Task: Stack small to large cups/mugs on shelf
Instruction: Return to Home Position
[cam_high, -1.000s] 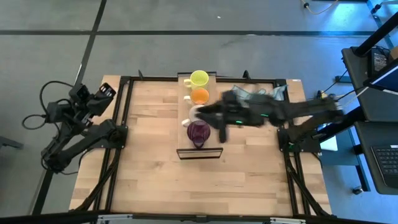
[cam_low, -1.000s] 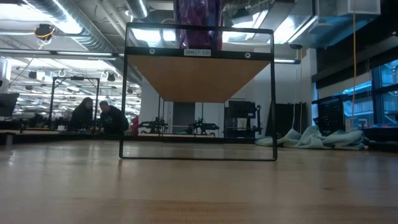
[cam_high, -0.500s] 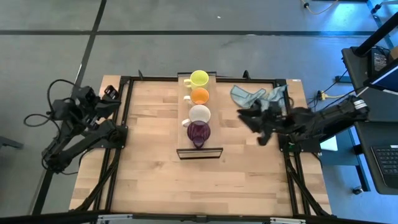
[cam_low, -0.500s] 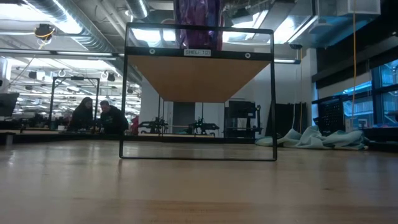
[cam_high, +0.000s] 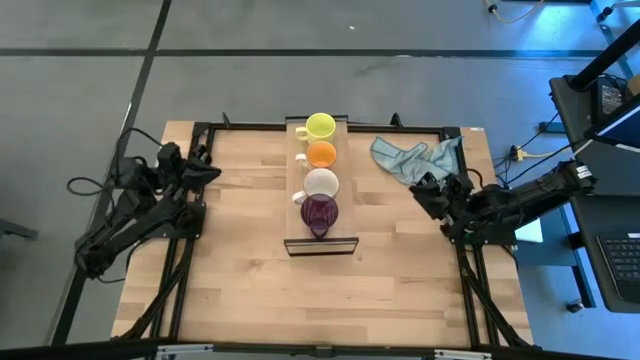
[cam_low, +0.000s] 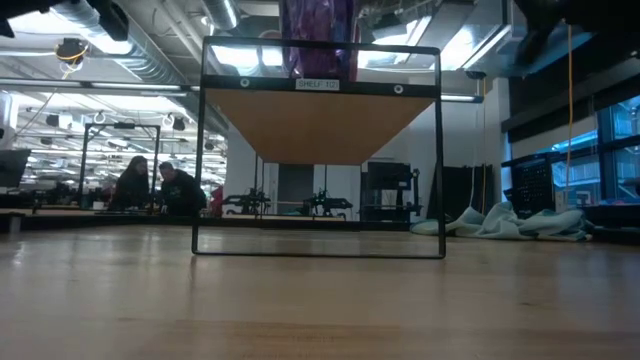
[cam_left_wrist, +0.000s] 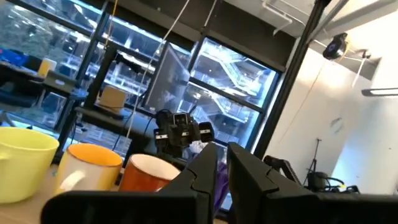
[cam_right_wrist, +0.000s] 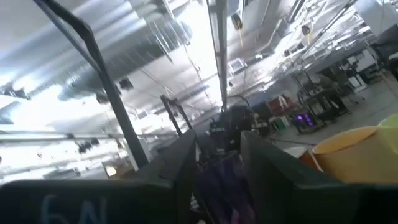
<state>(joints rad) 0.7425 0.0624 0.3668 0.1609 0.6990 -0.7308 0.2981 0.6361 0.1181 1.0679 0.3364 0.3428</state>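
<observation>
Four mugs stand upright in a row along the shelf (cam_high: 345, 180), a narrow board with a dark frame (cam_high: 322, 245) at its near end: yellow (cam_high: 320, 126) farthest, then orange (cam_high: 321, 154), white (cam_high: 321, 184) and dark purple (cam_high: 319, 213) nearest. In the low view the purple mug (cam_low: 320, 40) shows on top of the shelf's framed end (cam_low: 320, 100). My left gripper (cam_high: 205, 165) hovers at the table's left edge, shut and holding nothing, pointing toward the mugs (cam_left_wrist: 18, 162). My right gripper (cam_high: 425, 190) hovers near the right edge, open and holding nothing; the purple mug (cam_right_wrist: 217, 180) shows far off through its fingers.
A blue-grey cloth (cam_high: 415, 155) lies crumpled at the table's far right, just beyond my right gripper, and shows in the low view (cam_low: 510, 222). Bare wooden tabletop (cam_high: 250, 290) spreads on both sides of the shelf and in front of it. People sit in the room behind (cam_low: 160, 188).
My right gripper has drawn back from beside the white and purple mugs toward the table's right edge, sinking and tipping its fingers upward, still open. My left gripper has come in over the table's left edge and sunk a little. The mugs have stayed in place.
</observation>
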